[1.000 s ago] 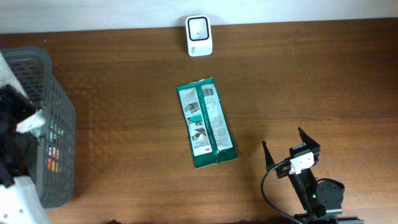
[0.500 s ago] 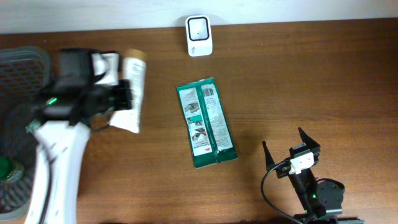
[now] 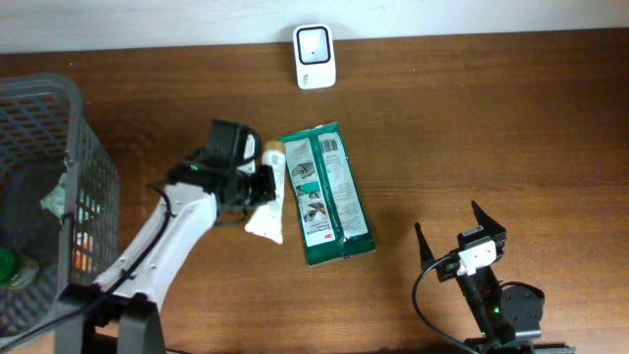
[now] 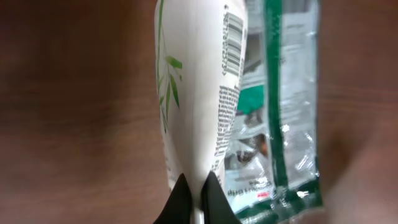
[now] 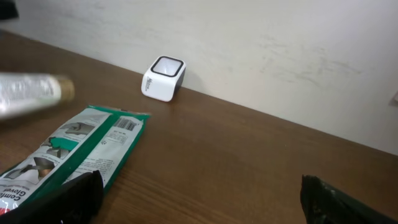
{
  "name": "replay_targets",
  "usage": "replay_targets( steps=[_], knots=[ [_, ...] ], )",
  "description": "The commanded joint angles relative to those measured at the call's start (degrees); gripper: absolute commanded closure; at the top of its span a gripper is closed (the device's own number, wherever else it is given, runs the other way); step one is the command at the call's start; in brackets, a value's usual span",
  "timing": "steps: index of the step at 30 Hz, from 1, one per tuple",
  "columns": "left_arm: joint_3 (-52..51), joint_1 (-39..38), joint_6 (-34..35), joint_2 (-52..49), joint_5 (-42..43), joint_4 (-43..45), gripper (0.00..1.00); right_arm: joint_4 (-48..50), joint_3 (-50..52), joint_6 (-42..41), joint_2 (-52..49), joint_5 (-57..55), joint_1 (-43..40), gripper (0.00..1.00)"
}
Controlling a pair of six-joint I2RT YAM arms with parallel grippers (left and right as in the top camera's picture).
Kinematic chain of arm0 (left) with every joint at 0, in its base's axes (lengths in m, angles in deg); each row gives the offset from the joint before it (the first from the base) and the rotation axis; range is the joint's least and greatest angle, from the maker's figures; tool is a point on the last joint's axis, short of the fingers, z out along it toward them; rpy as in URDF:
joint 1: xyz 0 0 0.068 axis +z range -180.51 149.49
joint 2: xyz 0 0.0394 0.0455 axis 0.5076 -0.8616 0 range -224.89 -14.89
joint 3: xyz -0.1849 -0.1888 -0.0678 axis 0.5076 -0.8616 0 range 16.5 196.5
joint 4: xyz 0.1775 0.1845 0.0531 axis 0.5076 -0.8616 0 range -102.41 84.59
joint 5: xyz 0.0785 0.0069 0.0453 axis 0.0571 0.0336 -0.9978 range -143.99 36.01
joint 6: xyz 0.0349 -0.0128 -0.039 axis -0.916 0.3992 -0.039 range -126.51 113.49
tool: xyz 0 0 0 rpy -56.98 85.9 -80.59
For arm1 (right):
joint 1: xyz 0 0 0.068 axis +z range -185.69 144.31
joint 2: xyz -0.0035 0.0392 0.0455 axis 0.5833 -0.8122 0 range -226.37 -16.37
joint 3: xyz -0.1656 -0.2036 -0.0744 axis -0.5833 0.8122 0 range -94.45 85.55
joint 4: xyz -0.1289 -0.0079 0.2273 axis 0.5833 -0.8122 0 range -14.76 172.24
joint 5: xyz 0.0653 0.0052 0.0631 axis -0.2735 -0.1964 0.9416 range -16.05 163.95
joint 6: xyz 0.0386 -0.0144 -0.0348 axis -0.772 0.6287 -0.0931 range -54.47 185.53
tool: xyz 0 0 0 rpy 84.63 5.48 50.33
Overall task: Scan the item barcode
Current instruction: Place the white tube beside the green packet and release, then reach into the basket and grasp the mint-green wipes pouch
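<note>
A grey basket (image 3: pixel 93 187) stands at the table's (image 3: pixel 511 128) left edge. Next to it the left gripper (image 4: pixel 194 190) is pinched tight on a white tube (image 3: pixel 265 202), whose barcode shows in the wrist view. The tube is just beside the left edge of a green packet (image 3: pixel 329 192). The white scanner (image 3: pixel 314 42) sits at the far edge, well apart. At the right, the right gripper (image 3: pixel 447 221) gapes wide, holding nothing
</note>
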Motion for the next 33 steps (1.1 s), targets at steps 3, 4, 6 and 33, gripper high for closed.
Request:
replay_targets(
  steps=[3,4,6,33],
  knots=[
    [-7.43,-1.55,10.14,0.35,-0.02,7.02,1.0,-0.28,0.26,-0.22,0.48,-0.28,0.37,0.01],
    [-7.85,-1.81,10.14,0.35,-0.04,7.02,1.0,-0.28,0.26,-0.22,0.48,-0.28,0.37,0.02],
    [-7.93,-2.34,10.1,0.35,-0.02,6.95,0.96,-0.28,0.26,-0.22,0.48,-0.28,0.37,0.02],
    [33.11,36.72,-8.41,14.36,-20.7,-22.88,0.27,-0.28,0.26,-0.22,0.48,-0.28,0.37,0.02]
  ],
)
